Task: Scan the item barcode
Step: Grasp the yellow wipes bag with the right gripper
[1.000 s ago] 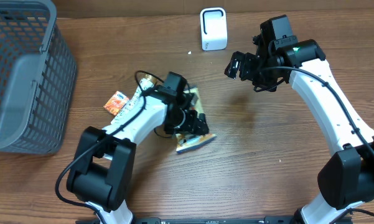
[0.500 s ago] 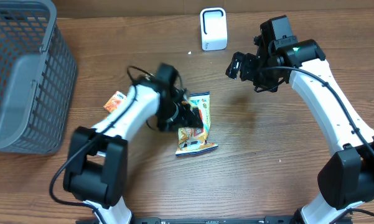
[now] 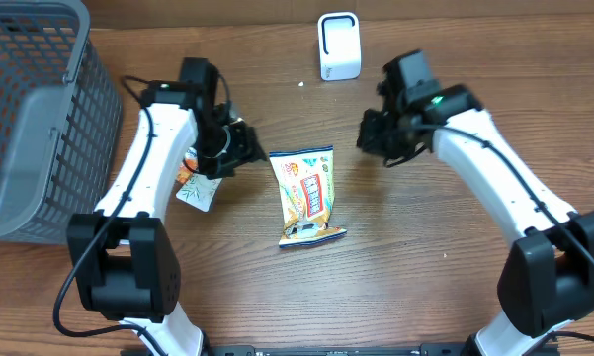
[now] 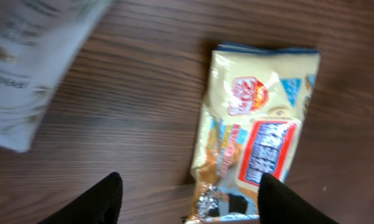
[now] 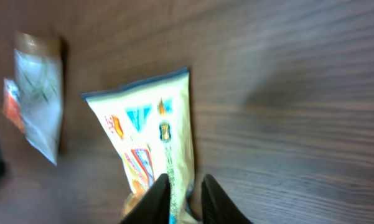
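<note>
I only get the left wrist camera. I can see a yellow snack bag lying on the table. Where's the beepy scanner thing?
Observer: The white scanner stands on the far side of the table, beyond the snack bag.
Operator: Is the other arm holding anything?
Observer: No. The right gripper is almost closed, with nothing in it.
Operator: What else is out there?
Observer: A grey basket sits at the far left.

The wooden bench (image 3: 425, 277) carries a yellow snack packet (image 3: 308, 196) lying flat near its centre. A white scanner (image 3: 339, 45) stands at twelve o'clock, a grey mesh basket (image 3: 84, 129) at ten, and small packets (image 3: 200, 193) at nine o'clock of the snack packet.
</note>
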You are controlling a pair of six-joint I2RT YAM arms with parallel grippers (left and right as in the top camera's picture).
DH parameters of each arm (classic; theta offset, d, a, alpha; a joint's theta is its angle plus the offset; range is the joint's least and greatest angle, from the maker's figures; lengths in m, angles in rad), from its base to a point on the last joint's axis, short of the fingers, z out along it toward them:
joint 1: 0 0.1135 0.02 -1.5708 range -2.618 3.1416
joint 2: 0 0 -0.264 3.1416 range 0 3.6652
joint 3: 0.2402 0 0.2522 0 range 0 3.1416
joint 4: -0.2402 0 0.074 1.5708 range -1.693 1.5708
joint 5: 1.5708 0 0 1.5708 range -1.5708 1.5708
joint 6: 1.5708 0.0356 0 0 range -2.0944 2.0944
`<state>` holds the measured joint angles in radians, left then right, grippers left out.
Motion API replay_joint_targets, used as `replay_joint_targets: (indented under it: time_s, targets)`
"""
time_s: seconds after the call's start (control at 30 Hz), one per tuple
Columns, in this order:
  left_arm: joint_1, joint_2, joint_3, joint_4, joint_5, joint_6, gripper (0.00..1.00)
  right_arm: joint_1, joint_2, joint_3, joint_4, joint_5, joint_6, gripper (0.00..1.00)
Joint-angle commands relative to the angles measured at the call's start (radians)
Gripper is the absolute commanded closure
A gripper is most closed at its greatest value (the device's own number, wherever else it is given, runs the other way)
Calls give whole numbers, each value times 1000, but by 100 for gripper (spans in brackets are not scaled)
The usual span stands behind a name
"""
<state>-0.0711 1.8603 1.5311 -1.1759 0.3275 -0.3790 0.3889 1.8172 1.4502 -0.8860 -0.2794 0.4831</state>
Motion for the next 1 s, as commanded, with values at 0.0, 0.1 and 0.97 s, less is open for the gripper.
replay_joint_targets:
  time_s: [0.0,0.1,0.97]
  targets:
    - [21,10,14,-2,-59,-55,43,60,11,-81,71,-37,54,85]
    - [18,10,12,-1,-59,-55,52,120,14,-149,151,-62,92,85]
    - [16,12,-25,10,-84,-48,41,153,122,78,-158,138,-113,80]
